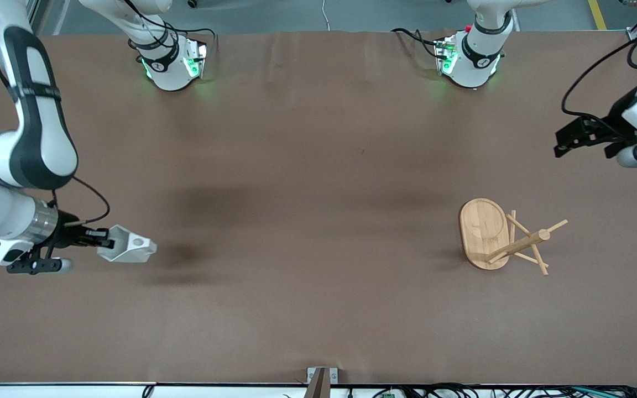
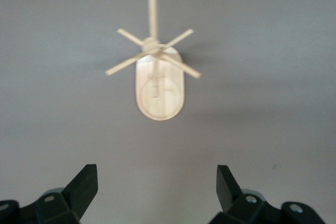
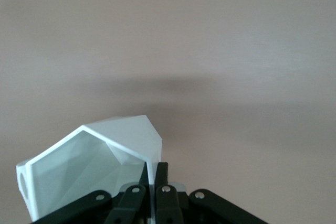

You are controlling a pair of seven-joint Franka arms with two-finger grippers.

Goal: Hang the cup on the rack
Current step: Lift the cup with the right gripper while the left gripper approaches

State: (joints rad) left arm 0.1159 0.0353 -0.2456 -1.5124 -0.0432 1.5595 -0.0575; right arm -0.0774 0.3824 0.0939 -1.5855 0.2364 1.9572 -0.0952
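The right gripper (image 1: pixel 105 239) pinches the cup (image 1: pixel 128 245) by its rim wall, fingers pressed together on it, and holds it in the air over the tabletop near the edge at the right arm's end. The cup lies tipped on its side in the grip, its handle tab with the round hole pointing toward the middle of the table. In the right wrist view the cup (image 3: pixel 100 166) shows its open faceted mouth, with the thin wall caught between the fingertips (image 3: pixel 157 174).

The rack (image 1: pixel 498 236) stands well apart from it, toward the left arm's end of the tabletop, its oval base flat on the brown surface and its pegs fanning out from the central post. The left gripper (image 1: pixel 581 138) is moving with its fingers spread, over the tabletop edge at that arm's own end, and its wrist view looks down on the rack (image 2: pixel 157 77).

The step in hand looks like the carry across to the rack. To do it well, the arm should keep the cup high enough to clear the peg tips and hold the grip firm, since the pinch is on a thin wall and the cup could swing. The hole must line up with one upward-angled peg, approached along that peg's own axis, and only then be lowered. A sideways bump could tip the light rack.
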